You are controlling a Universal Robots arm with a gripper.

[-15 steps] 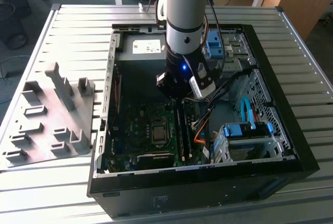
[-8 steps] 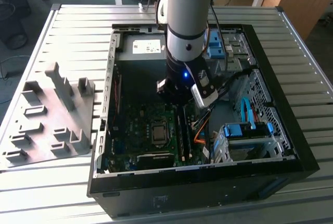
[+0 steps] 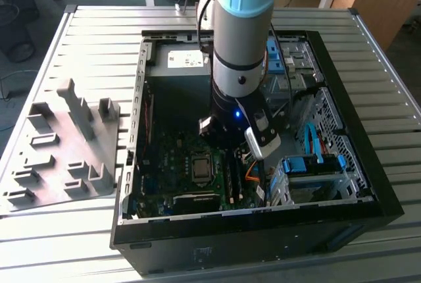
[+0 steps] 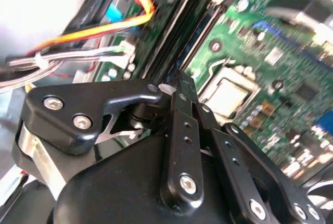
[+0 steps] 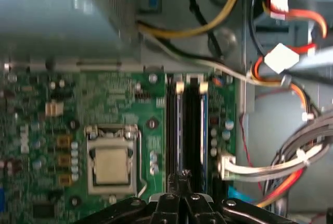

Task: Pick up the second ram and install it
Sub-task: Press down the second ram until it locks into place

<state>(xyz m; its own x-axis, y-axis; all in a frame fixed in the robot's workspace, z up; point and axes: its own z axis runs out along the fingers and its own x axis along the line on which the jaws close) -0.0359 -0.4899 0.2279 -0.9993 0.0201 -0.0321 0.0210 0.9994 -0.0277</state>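
Now | step: seating the second ram (image 5: 188, 125) in motherboard (image 3: 172, 151) slots | tool (image 5: 183, 179) narrow, fingers together, pressing over the stick | next calls for even downward pressure.

The robot arm (image 3: 240, 39) is a fat grey tube with a light blue cap at the top, a thin black ring low down, and a black cable running beside it. Near the bottom it turns black, a small blue light (image 3: 236, 114) glows there, and a little silver and black box (image 3: 262, 135) sticks out at the side. The hand (image 4: 177, 86) is made of shiny black bars with small holes and round silver screws (image 4: 188, 184), and next to them sits a silver metal ring (image 4: 32, 148).
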